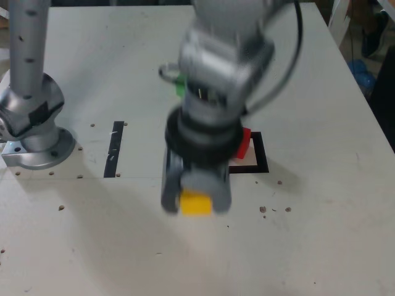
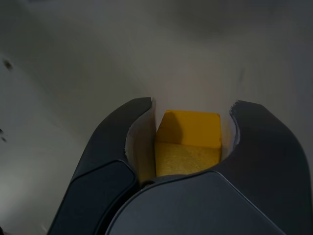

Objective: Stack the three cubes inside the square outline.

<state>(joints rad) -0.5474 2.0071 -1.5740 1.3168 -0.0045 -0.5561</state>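
You have the white tabletop [image 1: 111, 246] beneath the gripper [image 1: 196, 200], its fingers narrowed onto the yellow cube [image 1: 195, 203]; the black square outline [image 1: 262, 154], partly hidden, holds the red cube [image 1: 244, 143]; the green cube [image 1: 180, 86] sits mostly hidden behind the arm.

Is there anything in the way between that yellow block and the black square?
Nothing visible bars the yellow cube, gripped in the jaws, but a red cube already sits at the square outline.
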